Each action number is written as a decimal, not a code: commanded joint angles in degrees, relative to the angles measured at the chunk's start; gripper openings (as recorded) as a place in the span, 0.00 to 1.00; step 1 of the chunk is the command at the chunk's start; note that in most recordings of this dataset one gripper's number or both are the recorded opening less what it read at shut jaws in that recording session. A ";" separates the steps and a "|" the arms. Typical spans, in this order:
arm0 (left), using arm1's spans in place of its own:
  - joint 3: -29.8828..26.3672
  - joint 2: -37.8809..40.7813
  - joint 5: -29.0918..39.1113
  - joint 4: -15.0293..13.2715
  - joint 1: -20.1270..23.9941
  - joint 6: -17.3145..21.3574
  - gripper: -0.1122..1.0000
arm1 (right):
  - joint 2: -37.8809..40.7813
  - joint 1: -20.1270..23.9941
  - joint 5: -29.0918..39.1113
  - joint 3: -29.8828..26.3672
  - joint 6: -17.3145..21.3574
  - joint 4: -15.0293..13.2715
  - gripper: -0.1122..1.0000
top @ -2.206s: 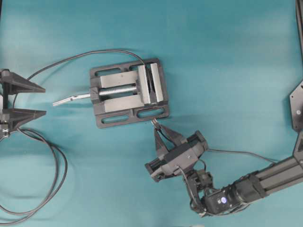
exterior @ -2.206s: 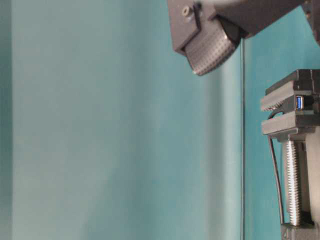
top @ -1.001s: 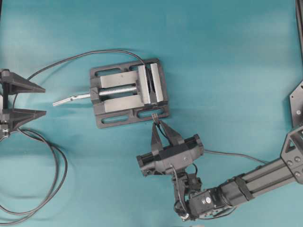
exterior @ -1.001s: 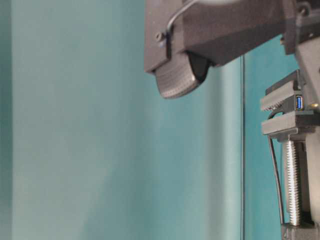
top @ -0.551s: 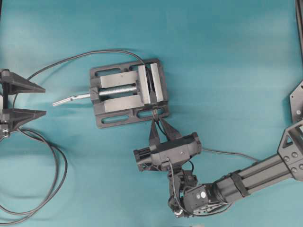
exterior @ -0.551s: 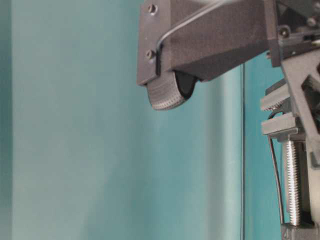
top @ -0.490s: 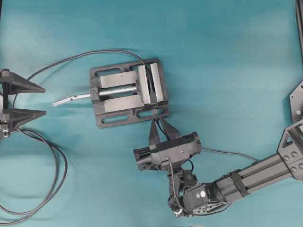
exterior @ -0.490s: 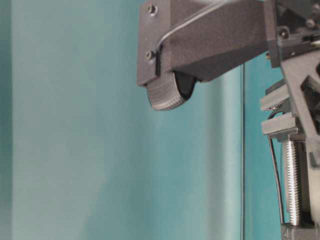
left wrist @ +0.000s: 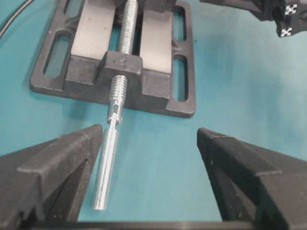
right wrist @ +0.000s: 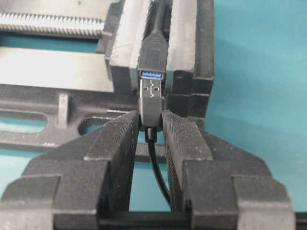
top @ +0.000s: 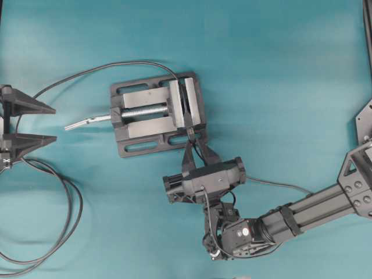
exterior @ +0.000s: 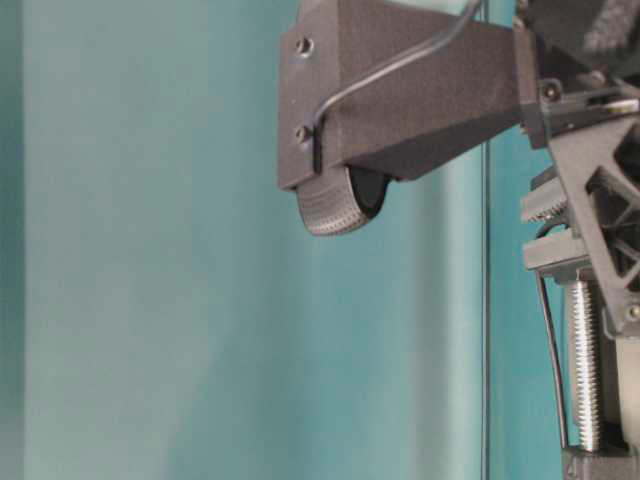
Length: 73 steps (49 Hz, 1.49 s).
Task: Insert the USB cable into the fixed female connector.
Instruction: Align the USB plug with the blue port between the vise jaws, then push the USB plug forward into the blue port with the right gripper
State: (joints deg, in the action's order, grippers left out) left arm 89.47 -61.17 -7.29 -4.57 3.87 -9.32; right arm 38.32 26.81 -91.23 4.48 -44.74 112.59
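The fixed female connector (right wrist: 152,50) is clamped between the vise jaws, and its blue mouth faces my right gripper. It also shows at the near end of the jaw gap as the connector (top: 186,121). My right gripper (right wrist: 151,120) (top: 191,144) is shut on the USB cable's black plug (right wrist: 152,106). The plug's metal tip (right wrist: 152,88) sits in line with the blue mouth and right at it, with most of the metal still showing. The thin USB cable (top: 273,185) trails off to the right. At the left edge my left gripper (top: 56,124) (left wrist: 149,132) stands open and holds nothing.
The grey vise (top: 145,113) (left wrist: 139,72) (exterior: 575,255) sits mid-table. Its silver screw handle (top: 87,121) (left wrist: 105,167) points at the left gripper. The thicker black cable (top: 70,203) runs from the vise and loops at the lower left.
My right gripper has moved up to the vise with the plug, bringing its tip to the connector's mouth. In the table-level view it now hides the socket. The left gripper has not moved.
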 commanded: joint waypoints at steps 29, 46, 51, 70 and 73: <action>-0.62 0.26 -0.26 0.18 0.09 -0.44 0.98 | -1.93 -1.14 0.44 -1.14 -0.18 0.00 0.28; -0.62 0.26 -0.26 0.18 0.09 -0.44 0.98 | -1.93 -1.32 0.44 -1.41 -0.26 0.00 0.28; -0.62 0.26 -0.26 0.18 0.09 -0.44 0.98 | -2.02 -1.32 -0.35 -1.41 -0.26 0.00 0.28; -0.62 0.26 -0.18 0.26 0.18 -0.44 0.98 | -2.20 -1.85 -0.70 -1.23 -0.26 0.00 0.28; -0.62 0.26 -0.18 0.18 0.09 -0.44 0.98 | -2.20 -1.93 -0.70 -1.23 -0.26 0.00 0.28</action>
State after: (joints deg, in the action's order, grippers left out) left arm 89.47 -61.26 -7.21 -4.57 3.78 -9.32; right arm 38.41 25.84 -91.32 4.22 -44.91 112.68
